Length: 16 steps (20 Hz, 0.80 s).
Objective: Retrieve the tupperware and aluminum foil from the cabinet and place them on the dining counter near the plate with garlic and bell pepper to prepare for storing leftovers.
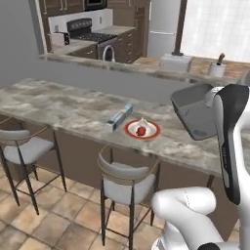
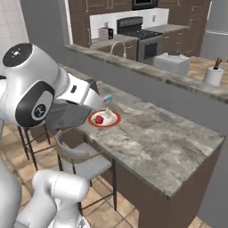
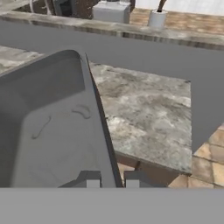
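Note:
My gripper [image 3: 111,180] is shut on the side wall of the grey tupperware [image 3: 48,127], an open tub held in the air over the right part of the dining counter [image 3: 144,109]. From the left base the tupperware [image 1: 194,113] hangs tilted, to the right of the red plate [image 1: 152,133] with white garlic [image 1: 141,122] and a red bell pepper [image 1: 141,131]. The aluminum foil [image 1: 119,117], a long box with teal ends, lies on the counter just left of the plate. From the right base the tupperware [image 2: 67,115] shows under my arm, beside the plate [image 2: 113,120].
Two grey stools [image 1: 22,146] [image 1: 124,177] stand in front of the dining counter [image 1: 58,105]. Behind it is a raised ledge, and beyond that a white box [image 1: 176,62] and a utensil holder [image 1: 216,69]. The counter ends at the right [image 2: 209,147].

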### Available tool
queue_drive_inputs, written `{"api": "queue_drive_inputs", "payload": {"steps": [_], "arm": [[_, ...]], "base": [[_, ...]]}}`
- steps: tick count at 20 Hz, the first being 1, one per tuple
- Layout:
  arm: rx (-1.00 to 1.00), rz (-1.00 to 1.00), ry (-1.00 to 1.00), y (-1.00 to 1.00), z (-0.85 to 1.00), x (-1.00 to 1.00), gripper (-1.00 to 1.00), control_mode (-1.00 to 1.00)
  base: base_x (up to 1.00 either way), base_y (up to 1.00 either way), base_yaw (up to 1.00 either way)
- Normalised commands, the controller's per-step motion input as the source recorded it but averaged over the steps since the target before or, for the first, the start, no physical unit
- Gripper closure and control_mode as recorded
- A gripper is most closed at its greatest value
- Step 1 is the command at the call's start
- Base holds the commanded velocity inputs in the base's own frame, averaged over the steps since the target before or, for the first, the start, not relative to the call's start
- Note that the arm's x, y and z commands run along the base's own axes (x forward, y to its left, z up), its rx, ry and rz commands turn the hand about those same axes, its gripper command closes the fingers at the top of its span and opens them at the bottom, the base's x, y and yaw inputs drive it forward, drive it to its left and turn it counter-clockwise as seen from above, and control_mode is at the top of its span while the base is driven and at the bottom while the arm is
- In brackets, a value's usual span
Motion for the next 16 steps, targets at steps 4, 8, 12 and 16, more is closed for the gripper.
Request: {"api": "queue_drive_inputs", "payload": {"steps": [4, 8, 12, 16], "arm": [[0.0, 0.0, 0.0, 0.0, 0.0, 0.0, 1.0, 1.0], [0.0, 0.0, 0.0, 0.0, 0.0, 0.0, 1.0, 1.0], [0.0, 0.0, 0.0, 0.0, 0.0, 0.0, 1.0, 1.0], [0.0, 0.0, 0.0, 0.0, 0.0, 0.0, 1.0, 1.0]], "base": [[0.44, 0.87, -0.54], [0.4, 0.71, -0.54], [0.37, 0.54, -0.51], [0.35, 0.21, -0.42]]}}
